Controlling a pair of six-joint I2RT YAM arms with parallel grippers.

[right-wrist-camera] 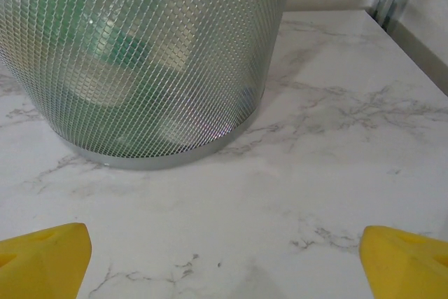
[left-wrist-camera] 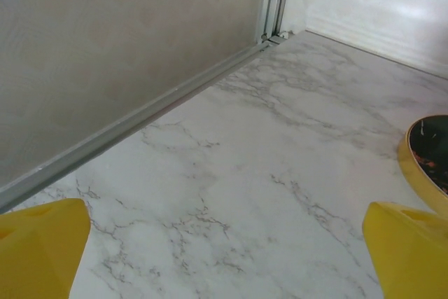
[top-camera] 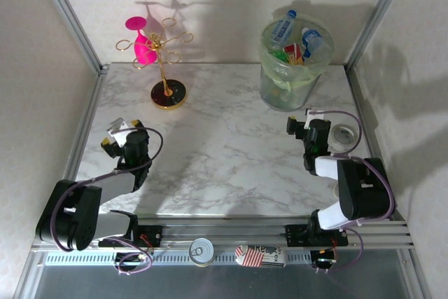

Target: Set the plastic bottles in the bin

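The pale green bin (top-camera: 294, 75) stands at the back right of the marble table. Several plastic bottles stick out of its top: a clear one with a blue cap (top-camera: 283, 27), another (top-camera: 312, 38), and a red-labelled one (top-camera: 294, 52). Green shapes show through the bin's wall (right-wrist-camera: 140, 54) in the right wrist view. My right gripper (top-camera: 299, 121) (right-wrist-camera: 224, 260) hovers open just in front of the bin, with nothing between its yellow fingertips (right-wrist-camera: 42, 257). At the left side of the table my left gripper (top-camera: 115, 135) (left-wrist-camera: 224, 257) is open over bare marble.
A gold stand with one pink glass (top-camera: 157, 54) rises at the back left, its round base (left-wrist-camera: 428, 152) close to my left gripper's right side. A tape roll (top-camera: 343, 136) lies right of the right arm. A can (top-camera: 201, 251) and a packet (top-camera: 260, 255) sit on the near rail.
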